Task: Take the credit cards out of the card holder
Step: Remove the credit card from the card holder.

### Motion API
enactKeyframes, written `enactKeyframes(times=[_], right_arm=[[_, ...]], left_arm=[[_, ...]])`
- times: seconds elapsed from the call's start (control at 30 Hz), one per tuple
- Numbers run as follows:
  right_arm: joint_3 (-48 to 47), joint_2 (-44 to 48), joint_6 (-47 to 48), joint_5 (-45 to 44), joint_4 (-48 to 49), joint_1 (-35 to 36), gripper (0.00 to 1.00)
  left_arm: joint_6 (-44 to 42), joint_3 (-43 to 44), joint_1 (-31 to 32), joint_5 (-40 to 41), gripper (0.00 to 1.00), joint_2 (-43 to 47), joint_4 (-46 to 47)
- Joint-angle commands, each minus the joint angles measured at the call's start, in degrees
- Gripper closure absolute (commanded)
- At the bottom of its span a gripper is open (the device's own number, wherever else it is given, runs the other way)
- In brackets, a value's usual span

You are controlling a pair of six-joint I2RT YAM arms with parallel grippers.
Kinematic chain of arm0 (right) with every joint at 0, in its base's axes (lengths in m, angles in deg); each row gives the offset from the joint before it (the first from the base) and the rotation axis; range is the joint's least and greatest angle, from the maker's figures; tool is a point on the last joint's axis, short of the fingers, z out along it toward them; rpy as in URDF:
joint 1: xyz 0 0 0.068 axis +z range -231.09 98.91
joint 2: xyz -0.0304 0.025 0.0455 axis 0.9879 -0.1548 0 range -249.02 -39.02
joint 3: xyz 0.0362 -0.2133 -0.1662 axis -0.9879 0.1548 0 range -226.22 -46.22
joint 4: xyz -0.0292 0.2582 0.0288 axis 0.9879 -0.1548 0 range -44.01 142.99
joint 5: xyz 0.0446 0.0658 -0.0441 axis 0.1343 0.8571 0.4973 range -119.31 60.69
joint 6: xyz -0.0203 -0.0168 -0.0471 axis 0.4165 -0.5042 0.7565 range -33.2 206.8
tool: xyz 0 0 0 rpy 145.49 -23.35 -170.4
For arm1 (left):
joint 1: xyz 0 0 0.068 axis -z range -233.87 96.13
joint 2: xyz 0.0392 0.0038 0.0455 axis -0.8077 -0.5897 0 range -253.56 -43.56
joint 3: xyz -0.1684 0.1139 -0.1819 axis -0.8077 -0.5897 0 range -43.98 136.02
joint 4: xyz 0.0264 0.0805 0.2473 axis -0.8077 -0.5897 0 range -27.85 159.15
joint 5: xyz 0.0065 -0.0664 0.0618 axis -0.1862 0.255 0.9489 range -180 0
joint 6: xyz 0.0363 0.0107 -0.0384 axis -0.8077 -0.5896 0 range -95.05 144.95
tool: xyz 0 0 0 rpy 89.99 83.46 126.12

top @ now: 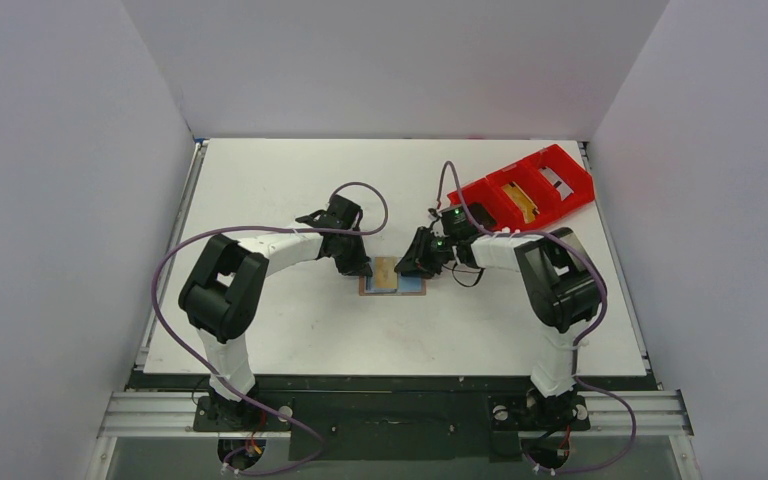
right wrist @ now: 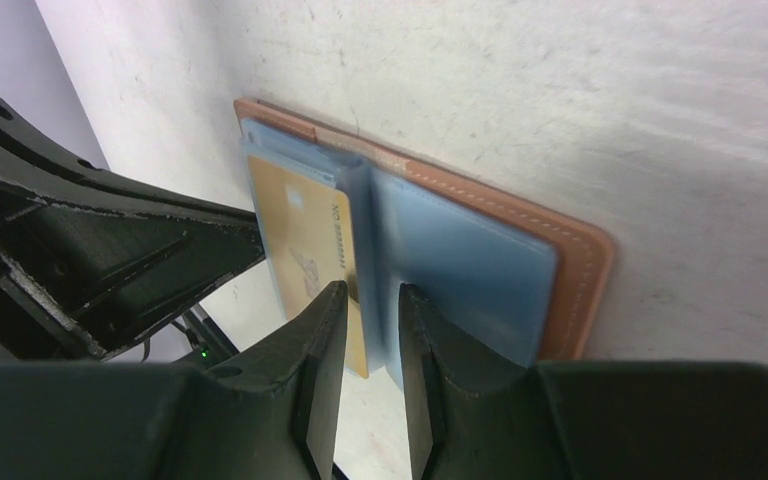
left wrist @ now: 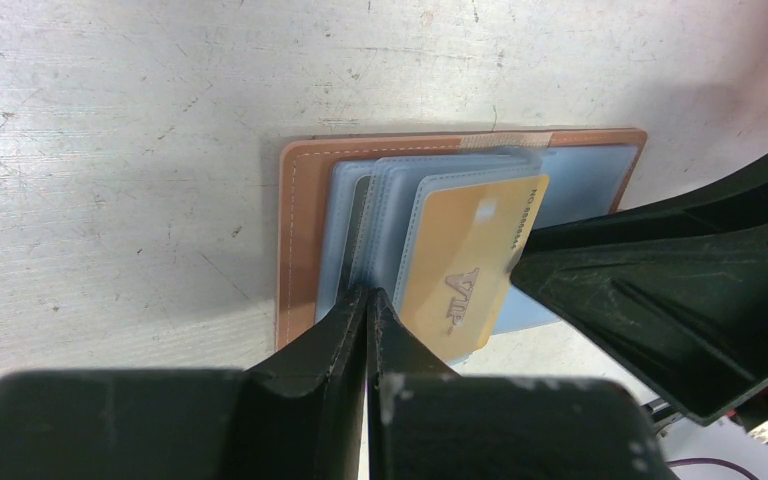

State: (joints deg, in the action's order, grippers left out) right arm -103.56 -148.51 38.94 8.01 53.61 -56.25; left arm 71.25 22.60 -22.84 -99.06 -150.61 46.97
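Obs: card holder (top: 393, 278) lies open flat on the table (top: 290, 180), between both grippers, with a gold card (left wrist: 460, 270) in one of its clear sleeves. Left gripper (left wrist: 368, 300): fingers pressed together at the sleeves' near edge (cannot tell whether a sleeve is pinched). Right gripper (right wrist: 372, 300): fingers narrowly parted, not yet clamped, just above the edge of the gold card's sleeve.

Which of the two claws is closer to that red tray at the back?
Right. The right gripper is at the card holder's edge on the red tray's side; the left gripper is at the holder's opposite edge, farther from the tray.
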Motion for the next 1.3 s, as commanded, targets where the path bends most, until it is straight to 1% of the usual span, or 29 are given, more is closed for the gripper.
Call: enactKeyframes(times=[0.0,0.17,0.33,0.53,0.63,0.77,0.93,1.0,1.1,1.27], right_arm=[[1.09,0.37,-1.27,-0.69,3.18,1.87,0.77],[1.33,-0.16,-2.27,-0.26,4.41,2.45,0.78],[1.82,0.06,-2.90,-0.48,4.99,2.42,0.86],[2.89,0.86,-3.35,-0.92,5.57,1.42,0.90],[3.15,1.05,-3.43,-1.08,5.70,0.88,0.95],[3.12,0.68,-3.43,-1.23,5.71,0.97,1.00],[2.45,0.14,-3.08,-1.94,4.94,1.91,1.00],[2.19,-0.13,-2.92,-2.14,4.63,2.00,1.00],[1.91,-0.44,-2.89,-2.37,4.42,2.17,1.00],[1.56,-0.89,-2.69,-2.53,4.03,2.47,1.00]], left_arm=[[-2.18,-1.59,-0.27,6.36,1.00,-4.23,-5.56],[-2.18,-1.61,-0.18,6.33,1.00,-4.31,-5.51],[-2.12,-1.69,-0.18,6.42,1.00,-4.21,-5.48],[-2.09,-1.97,-0.21,6.61,1.00,-4.20,-5.52],[-2.09,-2.21,-0.26,6.60,1.00,-4.16,-5.33],[-2.85,-2.02,-0.34,5.90,1.00,-3.55,-5.06],[-5.20,-0.31,0.00,3.49,1.00,-0.91,-3.87],[-6.14,1.13,0.19,2.54,0.96,-0.04,-3.94],[-7.54,3.05,0.80,1.51,0.86,0.97,-3.65],[-8.46,4.97,1.79,-0.20,0.83,1.12,-2.82]])
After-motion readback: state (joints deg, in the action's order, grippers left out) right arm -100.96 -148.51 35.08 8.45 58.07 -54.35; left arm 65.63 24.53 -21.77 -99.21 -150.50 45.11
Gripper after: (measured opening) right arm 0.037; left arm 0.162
